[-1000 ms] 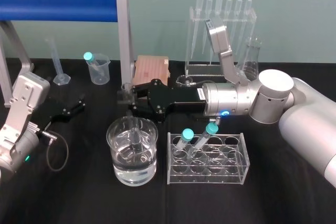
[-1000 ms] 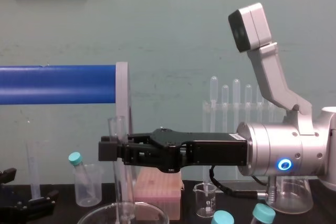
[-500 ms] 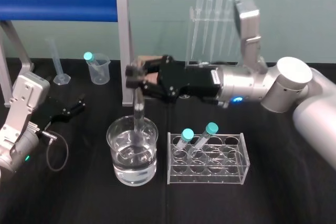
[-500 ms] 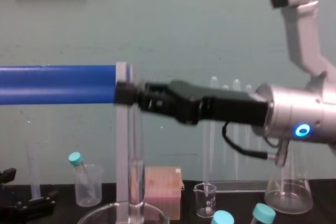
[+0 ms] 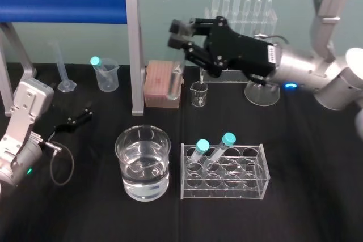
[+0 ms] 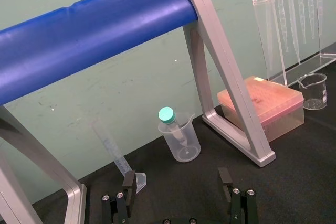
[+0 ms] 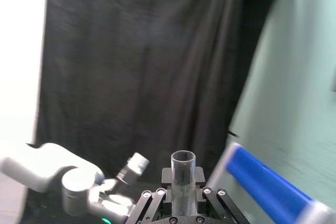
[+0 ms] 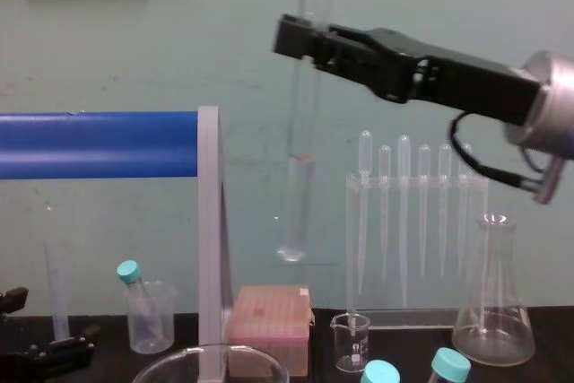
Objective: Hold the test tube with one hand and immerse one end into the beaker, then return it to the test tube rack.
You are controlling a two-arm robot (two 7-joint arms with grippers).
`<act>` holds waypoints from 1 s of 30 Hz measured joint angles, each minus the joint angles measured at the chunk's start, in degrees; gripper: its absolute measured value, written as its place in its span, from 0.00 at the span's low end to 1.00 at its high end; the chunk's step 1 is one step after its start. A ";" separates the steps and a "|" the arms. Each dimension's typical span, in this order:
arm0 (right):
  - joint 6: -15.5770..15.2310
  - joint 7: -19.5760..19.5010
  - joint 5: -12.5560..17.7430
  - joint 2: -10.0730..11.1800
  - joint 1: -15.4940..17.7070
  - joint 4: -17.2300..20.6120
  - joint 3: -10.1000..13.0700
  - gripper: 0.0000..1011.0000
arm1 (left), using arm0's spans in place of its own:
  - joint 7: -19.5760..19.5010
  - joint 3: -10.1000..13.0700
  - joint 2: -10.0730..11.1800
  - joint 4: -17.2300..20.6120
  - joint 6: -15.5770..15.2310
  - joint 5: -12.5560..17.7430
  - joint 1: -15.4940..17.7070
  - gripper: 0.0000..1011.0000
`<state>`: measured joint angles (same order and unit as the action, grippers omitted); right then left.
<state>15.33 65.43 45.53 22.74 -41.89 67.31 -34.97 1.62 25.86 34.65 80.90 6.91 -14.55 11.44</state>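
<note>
One test tube [image 8: 301, 159] hangs nearly upright in the right end effector [image 8: 303, 40], which pinches it just below its open lip, high above the counter [image 5: 306, 208]. Its rounded lower end is in the air above one pink box [image 8: 269, 316], well apart from both the beaker and the rack. One wide beaker [image 5: 143, 162], partly filled with clear liquid, stands at the front of the counter. Just beside it is one clear test tube rack [image 5: 224, 173] holding two teal-capped tubes [image 5: 199, 150], both leaning. One more capped tube [image 5: 95, 60] leans in one small plastic cup [image 5: 106, 75] at the back left. One small graduated beaker [image 5: 198, 93] and one conical flask [image 8: 493, 311] stand near a row of pipettes [image 8: 404, 213]. The left end effector [image 6: 178, 203] sits low at the left, its two fingers spread apart.
</note>
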 joint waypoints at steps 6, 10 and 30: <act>-2.23 -8.70 -1.77 6.21 4.86 8.13 2.95 0.25 | 0.00 0.00 0.00 0.00 0.00 0.00 0.00 0.99; -3.40 -12.53 -1.80 9.58 8.58 12.70 5.21 0.25 | 0.00 0.00 0.00 0.00 0.00 0.00 -0.01 0.99; -9.78 -25.06 -1.41 19.85 24.71 27.40 14.27 0.25 | 0.00 0.00 0.00 0.00 0.00 0.00 0.00 0.99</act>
<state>5.55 40.37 44.12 42.59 -17.18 94.71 -20.70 1.62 25.86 34.64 80.90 6.91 -14.55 11.43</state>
